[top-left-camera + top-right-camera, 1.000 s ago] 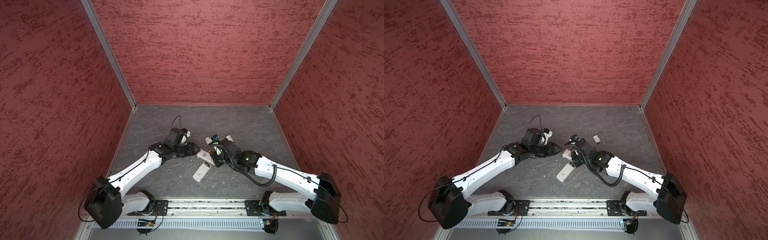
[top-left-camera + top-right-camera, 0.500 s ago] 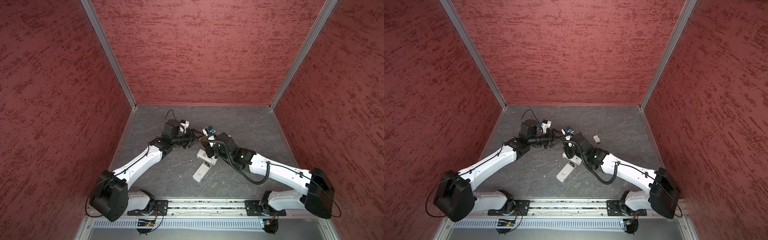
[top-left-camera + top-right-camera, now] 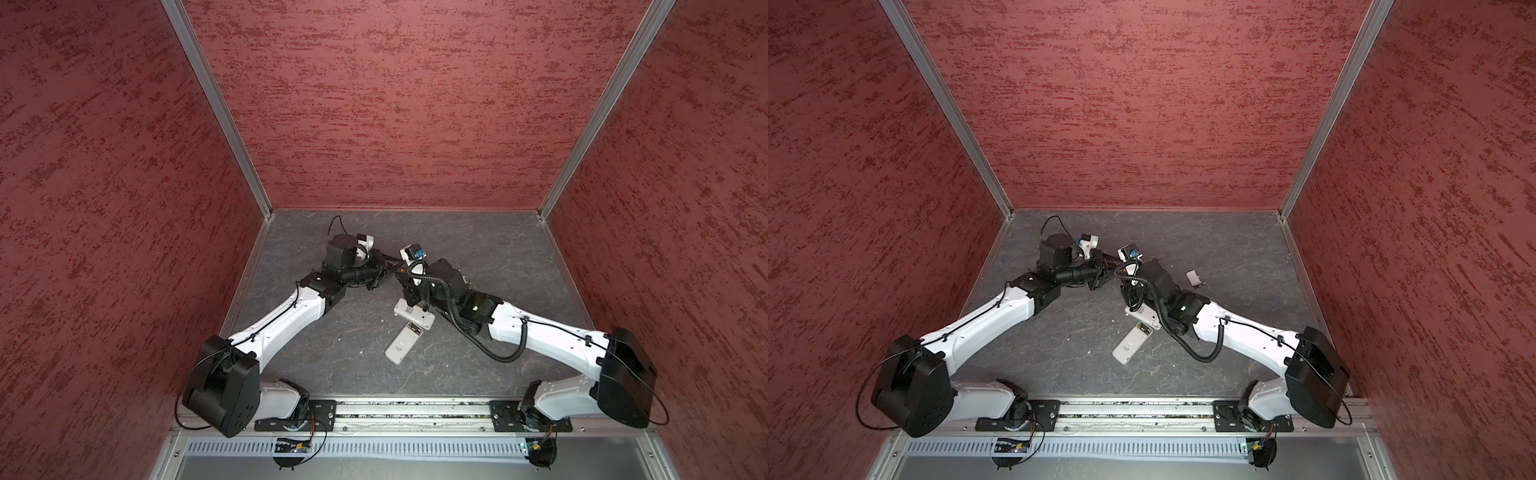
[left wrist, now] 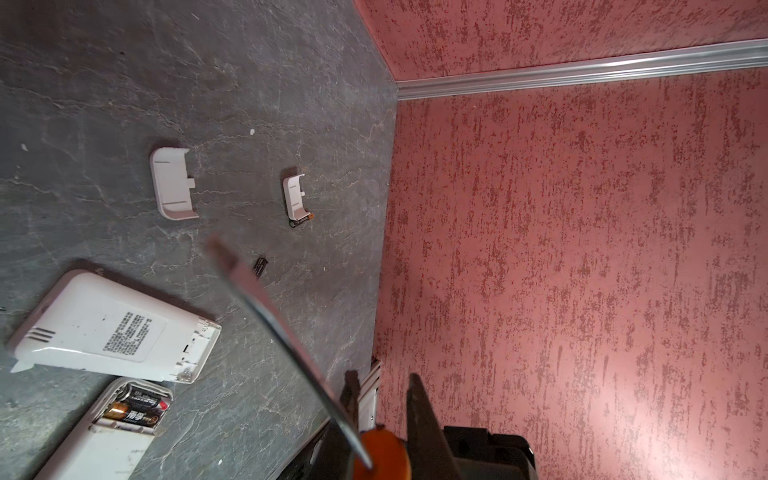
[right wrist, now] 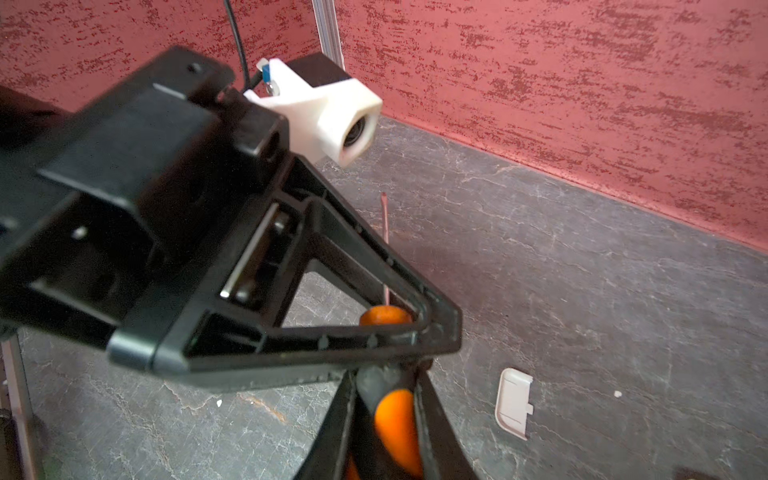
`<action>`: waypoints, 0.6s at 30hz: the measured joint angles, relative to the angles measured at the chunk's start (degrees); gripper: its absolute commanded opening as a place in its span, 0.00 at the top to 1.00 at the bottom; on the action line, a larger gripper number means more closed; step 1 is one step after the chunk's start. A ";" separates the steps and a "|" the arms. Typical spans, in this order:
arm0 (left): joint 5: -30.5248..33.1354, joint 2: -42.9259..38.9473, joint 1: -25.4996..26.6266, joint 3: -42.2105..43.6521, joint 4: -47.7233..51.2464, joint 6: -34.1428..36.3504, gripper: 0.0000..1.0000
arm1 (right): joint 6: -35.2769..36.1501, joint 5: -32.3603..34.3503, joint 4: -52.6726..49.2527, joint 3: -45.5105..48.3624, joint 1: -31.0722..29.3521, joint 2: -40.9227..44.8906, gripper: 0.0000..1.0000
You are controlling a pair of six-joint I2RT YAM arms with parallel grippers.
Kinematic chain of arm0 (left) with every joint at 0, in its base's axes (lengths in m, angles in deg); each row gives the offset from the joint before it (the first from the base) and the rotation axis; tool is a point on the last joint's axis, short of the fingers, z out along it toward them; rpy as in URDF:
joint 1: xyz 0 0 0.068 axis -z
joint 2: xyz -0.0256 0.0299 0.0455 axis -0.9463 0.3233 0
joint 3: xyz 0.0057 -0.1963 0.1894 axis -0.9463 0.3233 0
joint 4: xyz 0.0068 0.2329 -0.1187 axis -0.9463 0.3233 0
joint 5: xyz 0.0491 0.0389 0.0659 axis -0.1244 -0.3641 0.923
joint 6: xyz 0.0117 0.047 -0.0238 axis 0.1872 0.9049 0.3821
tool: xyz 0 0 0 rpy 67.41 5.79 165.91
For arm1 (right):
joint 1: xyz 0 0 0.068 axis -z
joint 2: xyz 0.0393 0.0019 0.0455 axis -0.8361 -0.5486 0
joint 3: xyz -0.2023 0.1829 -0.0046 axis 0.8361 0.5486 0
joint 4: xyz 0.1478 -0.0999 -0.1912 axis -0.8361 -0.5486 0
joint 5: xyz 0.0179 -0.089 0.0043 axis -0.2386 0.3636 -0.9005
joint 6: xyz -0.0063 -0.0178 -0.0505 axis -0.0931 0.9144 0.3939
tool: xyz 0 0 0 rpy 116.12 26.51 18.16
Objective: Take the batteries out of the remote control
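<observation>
Both grippers meet above the back of the table (image 3: 519, 257), each clamped on the same screwdriver (image 4: 282, 328). The left gripper (image 5: 399, 324) is closed around the front end of the orange handle, just where the metal shaft comes out. The shaft points out past it over the table, with its tip in the air. The right gripper (image 5: 388, 399) is pinched tight on the thicker orange-and-black part of the handle, further back.

Two batteries (image 4: 137, 409) lie side by side in the open compartment of a white remote (image 4: 95, 444), which lies face down and is the nearer of the two remotes to the arms' bases. A second remote (image 4: 104, 328) lies just beside it, also face down with its label up and its compartment end uncovered. Whether anything is inside cannot be told.

A loose battery (image 4: 259, 266) lies on the table beyond the second remote, partly behind the blurred shaft. Two white covers lie further on, apart from each other: a larger cover (image 4: 172, 183) and a smaller cover (image 4: 294, 197). A further battery (image 4: 300, 223) touches the smaller cover's end.
</observation>
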 measured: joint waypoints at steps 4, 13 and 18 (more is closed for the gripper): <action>-0.48 0.35 -0.39 0.00 -1.84 -0.07 1.00 | -0.26 0.59 0.92 0.00 0.07 -0.02 0.73; -1.99 3.10 -3.28 -0.02 -13.00 -0.63 1.00 | -10.49 -0.07 4.04 -1.49 0.81 1.14 0.42; -2.54 3.93 -4.55 0.00 -19.82 -1.77 1.00 | -20.83 -1.01 9.11 0.52 2.38 4.61 0.43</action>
